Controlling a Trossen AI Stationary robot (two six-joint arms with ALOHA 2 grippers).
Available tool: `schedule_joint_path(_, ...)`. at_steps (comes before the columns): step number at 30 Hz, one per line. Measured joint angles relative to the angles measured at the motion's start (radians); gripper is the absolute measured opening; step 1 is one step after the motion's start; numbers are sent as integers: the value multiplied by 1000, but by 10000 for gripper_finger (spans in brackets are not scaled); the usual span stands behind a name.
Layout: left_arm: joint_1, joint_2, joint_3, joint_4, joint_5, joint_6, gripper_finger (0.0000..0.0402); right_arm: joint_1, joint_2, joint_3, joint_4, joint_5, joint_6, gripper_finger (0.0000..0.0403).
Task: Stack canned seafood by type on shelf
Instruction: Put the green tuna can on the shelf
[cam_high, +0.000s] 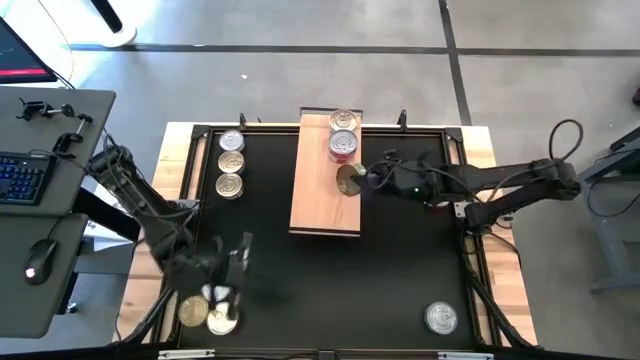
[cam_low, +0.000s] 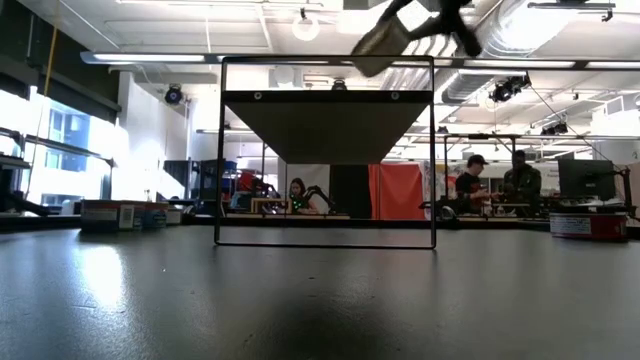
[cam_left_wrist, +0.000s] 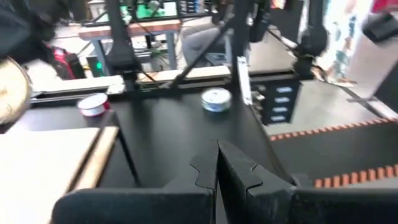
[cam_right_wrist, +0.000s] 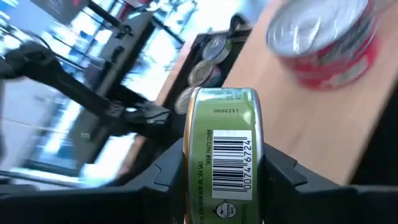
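Observation:
The shelf (cam_high: 322, 190) is a light wooden board in the middle of the black table, raised on a black frame (cam_low: 325, 125). At its far end stand a silver-lidded tin (cam_high: 343, 121) and a red-labelled tin (cam_high: 343, 146) (cam_right_wrist: 329, 43). My right gripper (cam_high: 352, 180) (cam_right_wrist: 224, 180) is over the shelf's right edge, shut on a green-labelled tin with gold ends (cam_right_wrist: 225, 155). My left gripper (cam_high: 240, 262) (cam_left_wrist: 217, 168) is shut on nothing above the table's near left part. My right gripper pinches the green-labelled tin by its two flat ends between the two fingers (cam_right_wrist: 280, 174), the gold rim (cam_right_wrist: 188, 155) beside one finger. The fingers come from the table's right side, slanting slightly down. The tin stands on edge, lifted clear above the shelf.
Three tins (cam_high: 230, 162) stand in a row at the far left of the table. Three more (cam_high: 208, 312) cluster at the near left corner below my left arm. One silver tin (cam_high: 441, 318) (cam_left_wrist: 217, 99) sits near the right front. People work at desks beyond the table.

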Motion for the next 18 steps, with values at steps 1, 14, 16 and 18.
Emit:
schedule_joint_path(1, 32, 0, 0, 11, 26, 3, 0, -24, -4, -47, 70, -40, 17, 119)
schedule_joint_path(14, 237, 2, 0, 36, 123, -197, 0, -178, -4, -278, 421, -251, 109, 169)
schedule_joint_path(16, 239, 2, 0, 37, 123, -171, 0, -185, 2, -279, 418, -242, 109, 178)
schedule_joint_path(18, 245, 2, 0, 36, 123, -141, 0, -197, 3, -279, 415, -238, 110, 180)
